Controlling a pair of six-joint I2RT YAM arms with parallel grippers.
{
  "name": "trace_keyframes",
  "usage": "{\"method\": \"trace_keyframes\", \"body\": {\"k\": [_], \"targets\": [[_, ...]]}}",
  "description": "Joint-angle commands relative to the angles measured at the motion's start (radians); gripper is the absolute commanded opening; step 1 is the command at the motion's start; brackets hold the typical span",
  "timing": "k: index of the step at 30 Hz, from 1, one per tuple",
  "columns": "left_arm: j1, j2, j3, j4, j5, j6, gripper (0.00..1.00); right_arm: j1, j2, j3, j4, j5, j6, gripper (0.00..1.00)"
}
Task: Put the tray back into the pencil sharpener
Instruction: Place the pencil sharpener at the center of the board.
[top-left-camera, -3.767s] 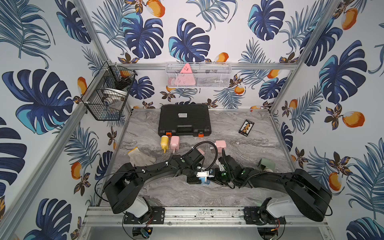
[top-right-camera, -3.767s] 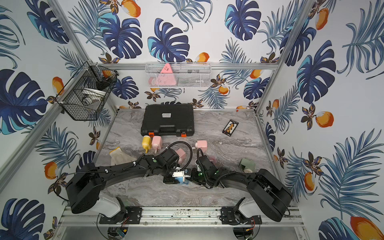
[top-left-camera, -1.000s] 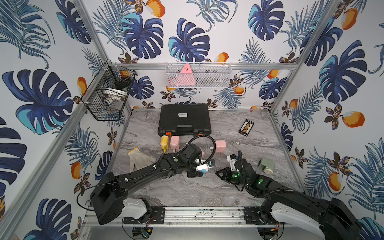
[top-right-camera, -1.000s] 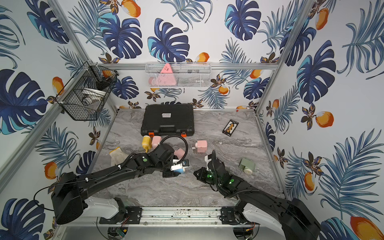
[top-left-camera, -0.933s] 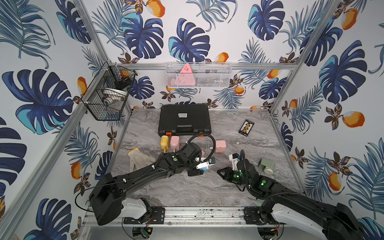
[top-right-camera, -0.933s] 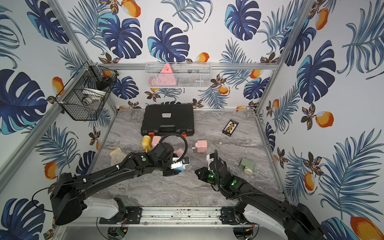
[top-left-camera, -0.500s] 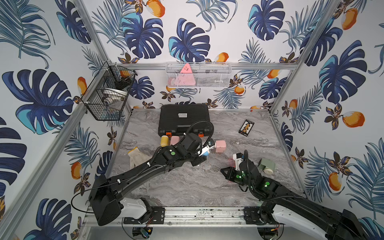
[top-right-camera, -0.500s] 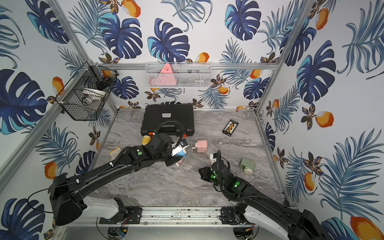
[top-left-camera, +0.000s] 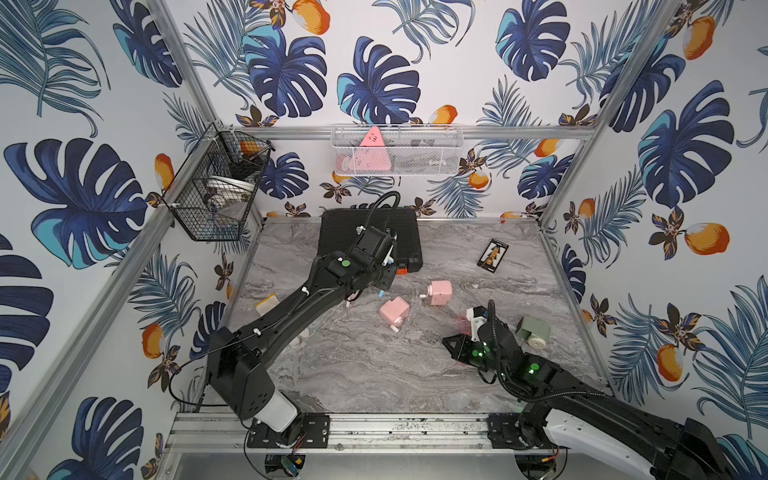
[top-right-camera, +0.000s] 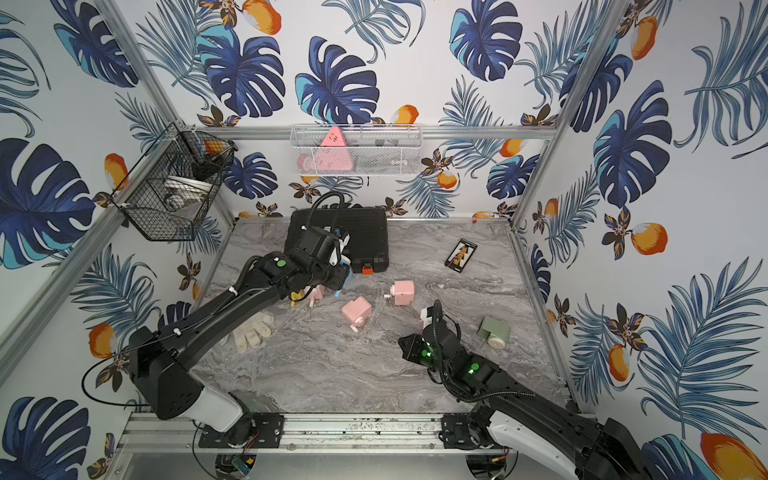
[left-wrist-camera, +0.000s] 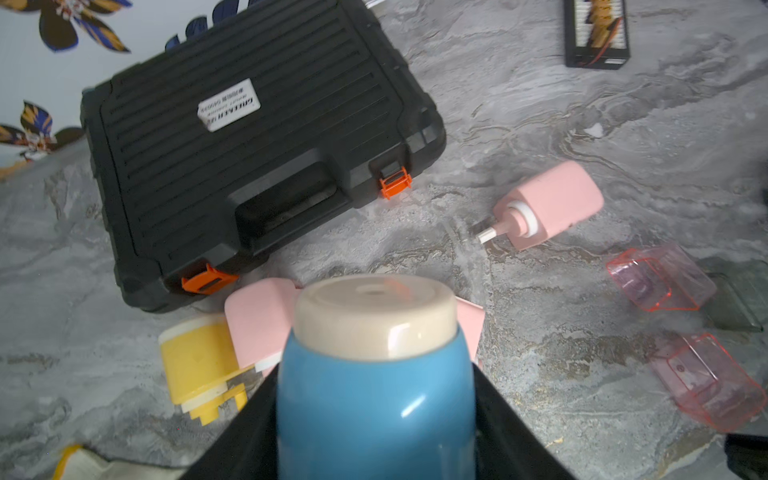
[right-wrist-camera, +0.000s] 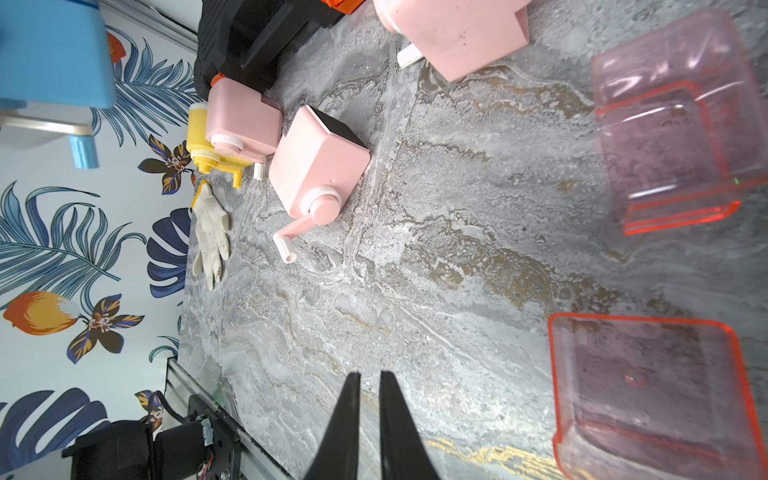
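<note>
My left gripper (left-wrist-camera: 374, 395) is shut on a blue pencil sharpener (left-wrist-camera: 374, 399) with a cream end cap, held in the air just in front of the black case (top-left-camera: 409, 232). In the right wrist view the blue sharpener (right-wrist-camera: 50, 54) shows with its crank hanging down; whether a tray sits in it I cannot tell. Two clear pink trays (right-wrist-camera: 665, 124) (right-wrist-camera: 652, 399) lie loose on the marble at the right. My right gripper (right-wrist-camera: 367, 376) hovers beside them, shut with nothing between its fingers; in both top views the right gripper (top-left-camera: 451, 345) (top-right-camera: 405, 343) is at the front right.
Two pink sharpeners (top-left-camera: 394, 311) (top-left-camera: 439, 292) lie mid-table, and a third pink one (left-wrist-camera: 257, 320) sits by a yellow one (left-wrist-camera: 195, 365) under my left gripper. A green sharpener (top-left-camera: 534, 330) is at the right, a white glove (top-right-camera: 251, 332) at the left, a small black board (top-left-camera: 492, 255) at the back right.
My left gripper has carried the blue sharpener up and back from mid-table toward the black case. The right arm has risen and moved a little to the right, its gripper closing.
</note>
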Motion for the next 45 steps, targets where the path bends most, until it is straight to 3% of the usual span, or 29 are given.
{"method": "trace_keyframes", "body": {"k": [1,8,23,31,45], "targets": [[0.039,0.036,0.043,-0.085,0.023,-0.129,0.00,0.000,-0.005,0.010,-0.026,0.004,-0.011,0.14],[0.088,0.143,0.099,-0.113,0.032,-0.197,0.00,0.000,-0.015,0.010,-0.037,0.007,-0.015,0.14],[0.088,0.341,0.141,-0.053,0.001,-0.235,0.00,0.000,-0.010,0.008,-0.032,0.003,-0.014,0.15],[0.090,0.410,0.160,-0.020,-0.004,-0.257,0.00,0.001,0.007,0.007,-0.015,-0.005,-0.013,0.16],[0.096,0.446,0.111,0.031,-0.026,-0.269,0.10,0.000,0.007,0.008,-0.001,-0.008,-0.016,0.17]]}}
